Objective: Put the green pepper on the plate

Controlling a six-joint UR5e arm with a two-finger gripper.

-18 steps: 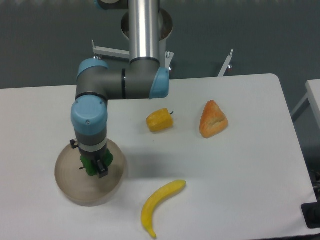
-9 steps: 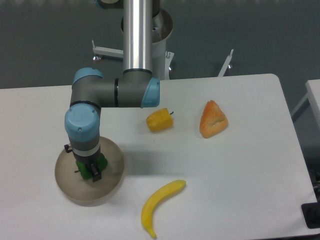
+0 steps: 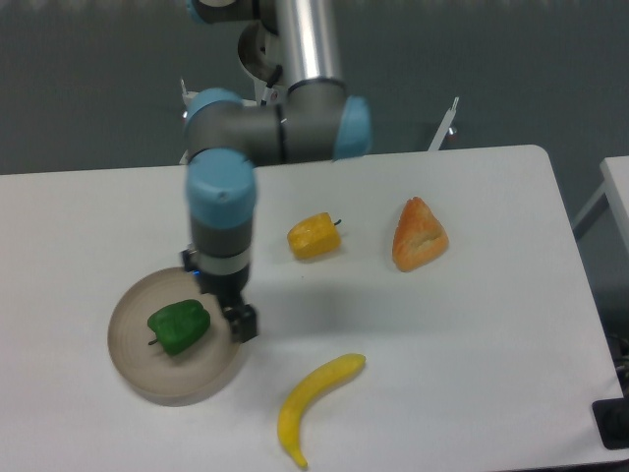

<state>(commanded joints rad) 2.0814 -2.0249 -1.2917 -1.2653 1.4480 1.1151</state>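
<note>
Green pepper (image 3: pixel 179 327) sits loose on the plate (image 3: pixel 133 369), so job's basically done, and the gripper (image 3: pixel 239 323) beside it holds nothing, though I can't tell if it's open.

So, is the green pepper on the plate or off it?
On it: the green pepper lies inside the plate rim, apart from the end effector.

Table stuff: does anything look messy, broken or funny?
Nothing stands out. The green pepper lies on the plate, apart from the gripper. The yellow pepper, banana and bread lie separately, unspilled.
</note>
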